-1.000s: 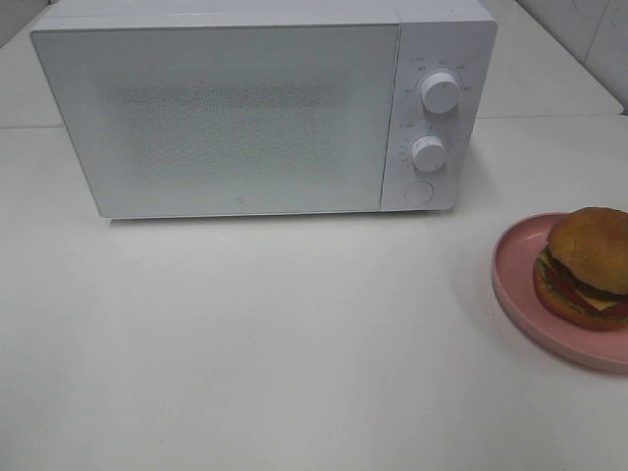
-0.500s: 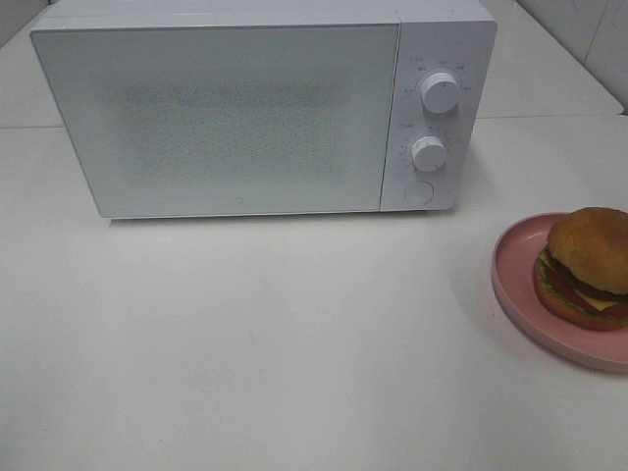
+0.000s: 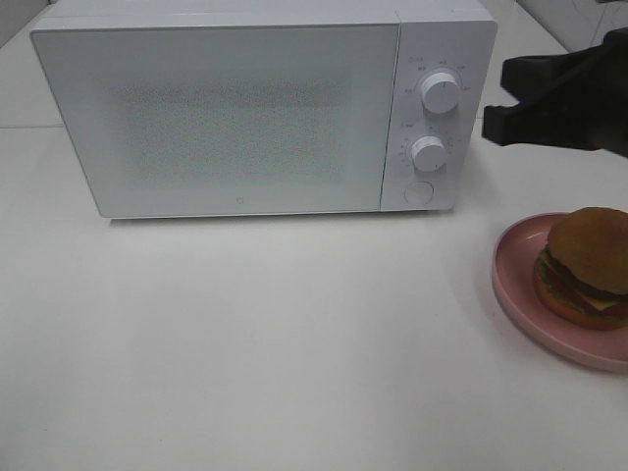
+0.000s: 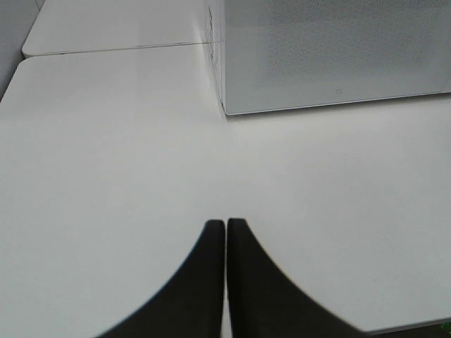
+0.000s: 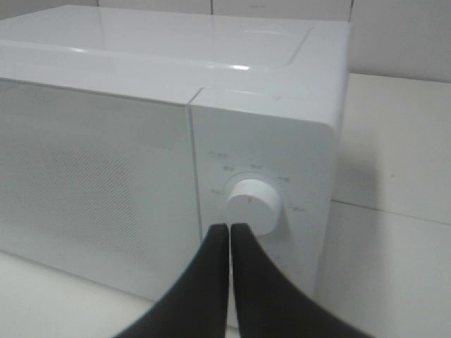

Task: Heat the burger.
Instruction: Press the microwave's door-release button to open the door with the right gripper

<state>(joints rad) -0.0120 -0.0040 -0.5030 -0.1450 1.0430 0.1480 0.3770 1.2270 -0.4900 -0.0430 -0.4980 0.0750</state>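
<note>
Burger (image 3: 587, 265) sits on a pink plate (image 3: 510, 285) at the right edge of the tabletop (image 3: 294, 343), near the front. I can see its brown bun, dark patty and a bit of yellow cheese. The plate runs out of the high view on the right.

Behind and to the left of the plate, the white microwave (image 3: 226, 118) stands along the far side of the tabletop with its door closed. Its control panel faces me with an upper knob (image 3: 440, 93), a lower knob (image 3: 429, 154) and a round button (image 3: 418, 192) below them.

My right arm (image 3: 569, 98) hangs above the tabletop between the panel and the plate, beside the knobs. The right gripper (image 5: 230, 229) has its fingers pressed together, empty, tips pointing at the upper knob; they do not touch it. The left gripper (image 4: 225, 224) is also closed on nothing, over bare tabletop short of the microwave's left front corner.

The front half of the tabletop is open except for the plate with the burger.

The small print around the knobs and a tiny mark (image 3: 243, 200) low on the door are too small for me to read.
</note>
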